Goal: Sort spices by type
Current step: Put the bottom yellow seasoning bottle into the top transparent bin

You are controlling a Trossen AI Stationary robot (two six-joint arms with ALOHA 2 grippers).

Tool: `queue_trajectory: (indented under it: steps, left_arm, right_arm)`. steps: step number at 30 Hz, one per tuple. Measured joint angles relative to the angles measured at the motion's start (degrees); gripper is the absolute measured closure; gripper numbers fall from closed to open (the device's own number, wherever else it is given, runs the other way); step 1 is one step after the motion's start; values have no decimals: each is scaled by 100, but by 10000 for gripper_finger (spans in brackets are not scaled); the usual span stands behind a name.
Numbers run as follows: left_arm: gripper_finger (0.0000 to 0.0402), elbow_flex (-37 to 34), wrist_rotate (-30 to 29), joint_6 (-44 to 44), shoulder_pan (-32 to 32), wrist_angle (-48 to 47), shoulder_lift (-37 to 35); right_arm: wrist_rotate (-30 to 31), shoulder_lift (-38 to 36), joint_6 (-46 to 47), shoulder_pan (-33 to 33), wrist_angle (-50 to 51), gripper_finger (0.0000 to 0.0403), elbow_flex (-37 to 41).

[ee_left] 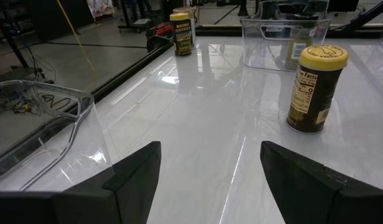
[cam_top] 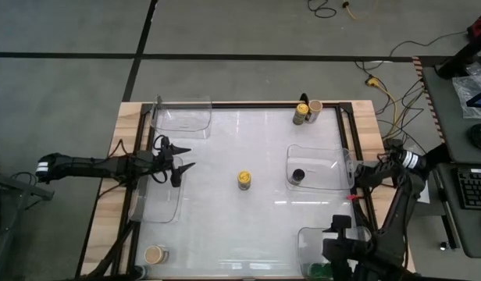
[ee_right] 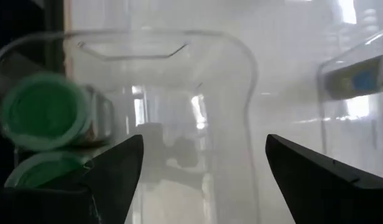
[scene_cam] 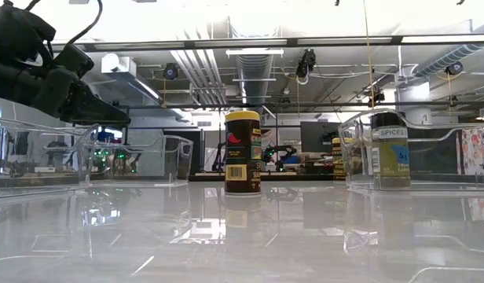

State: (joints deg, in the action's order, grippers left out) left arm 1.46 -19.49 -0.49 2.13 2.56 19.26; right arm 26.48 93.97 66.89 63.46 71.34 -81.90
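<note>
Yellow-lidded jar (ee_left: 314, 88) looks light, rigid and slick; grip its body with your empty, part-open left gripper (ee_left: 210, 180).

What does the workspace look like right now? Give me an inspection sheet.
Surface: glossy white table top, wood-edged.
Job's things: yellow-lidded jar mid-table; two jars at far edge; black-lidded jar in a right tray; tan-lidded jar at near-left corner; green-lidded jars in the near-right tray.
Clutter: nothing seen.
Grippers: left gripper part open, over the left tray's edge; right gripper open, at the near-right tray.
Cables: yellow and black leads on floor.
Surroundings: desk with keyboard on the right.
</note>
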Motion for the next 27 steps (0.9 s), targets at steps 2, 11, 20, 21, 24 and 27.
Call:
queue_trajectory:
  steps: [2,11,20,21,24,27]
  left_arm:
    - [141,0,0,0,0,1,0]
    - [141,2,0,0,-2,1,-2]
    - [141,0,0,1,-1,1,0]
    - [141,0,0,0,0,1,-2]
    - [141,1,0,0,0,1,0]
    - [141,0,0,1,-2,1,0]
  right_arm:
    - [55,-101,-24,-104,68,74,-13]
    - [525,-591,-779,-975,204,95,-12]
    - [820,-1092,-1518,-2164,-103,119,-51]
    - [819,-1131,-1641,-2269,-272,123,-51]
    - [812,-1183,-2203,-2521,-1010,132,-51]
    - [806,-1164,-2869,-2673,-1939,140,-51]
